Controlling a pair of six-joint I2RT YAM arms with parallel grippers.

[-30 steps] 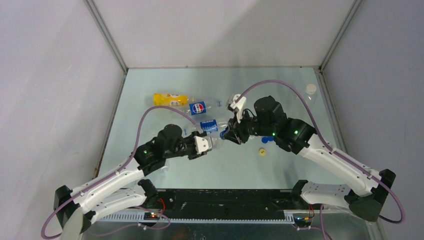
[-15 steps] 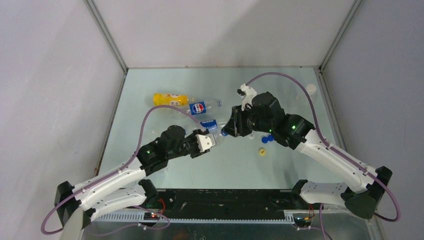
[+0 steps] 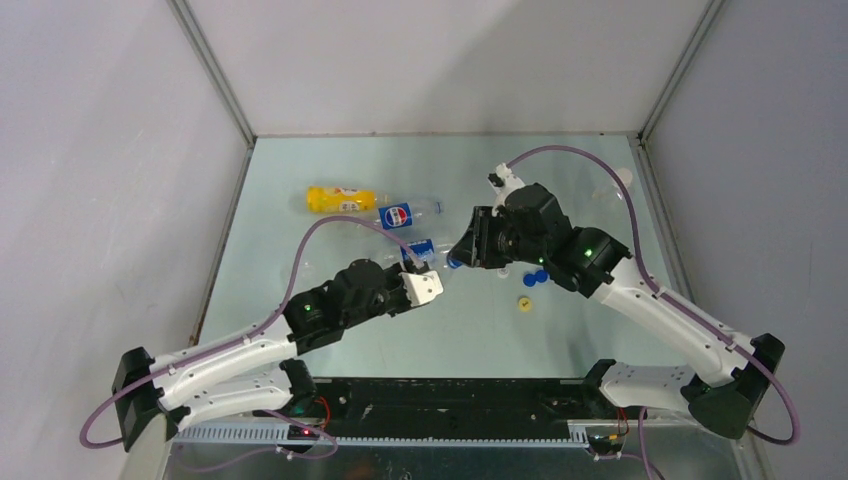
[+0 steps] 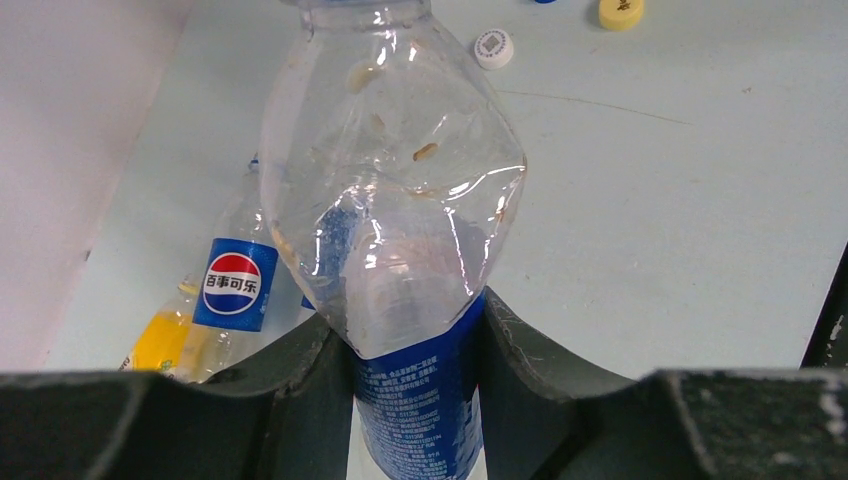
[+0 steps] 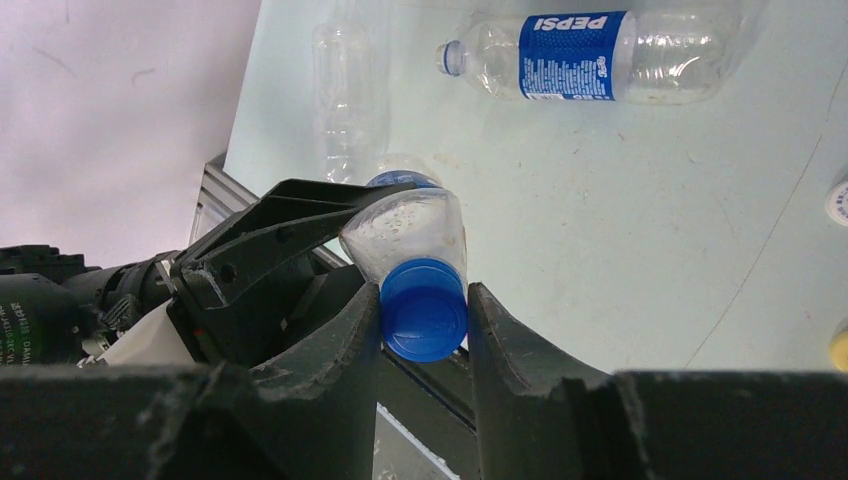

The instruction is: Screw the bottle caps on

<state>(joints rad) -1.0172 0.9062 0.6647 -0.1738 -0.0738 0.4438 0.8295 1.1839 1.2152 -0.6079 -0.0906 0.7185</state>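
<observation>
My right hand point(image 5: 424, 328) is drawn in narrow around a blue cap point(image 5: 424, 315), one finger pressed to each side of it. The cap sits on the mouth of the clear, blue-labelled bottle point(image 5: 405, 228). I cannot tell how far down the thread it is.

My left hand point(image 4: 415, 385) grips that same bottle lower down, at the top of its blue label. Its fingers are closed against both sides, and the crumpled clear shoulder rises out from between them. The neck points away from my left wrist, toward my right hand. From above, my two hands face each other near the middle of the counter point(image 3: 350, 160), and the bottle bridges the short gap between them.

Just past my right hand, two more blue caps point(image 3: 529, 281) lie close together on the counter. A yellow cap point(image 3: 524, 303) lies near them on the side closer to me. My left wrist view shows a white cap point(image 4: 493, 47) beyond the held bottle's shoulder.

Further out, toward the far left, a Pepsi bottle point(image 5: 590, 45) lies on its side with no cap on it. The yellow-orange bottle point(image 3: 335, 198) lies at its far end, the two nearly in line. An unlabelled clear bottle point(image 5: 340, 80) lies nearer the left wall, faint against the counter.
</observation>
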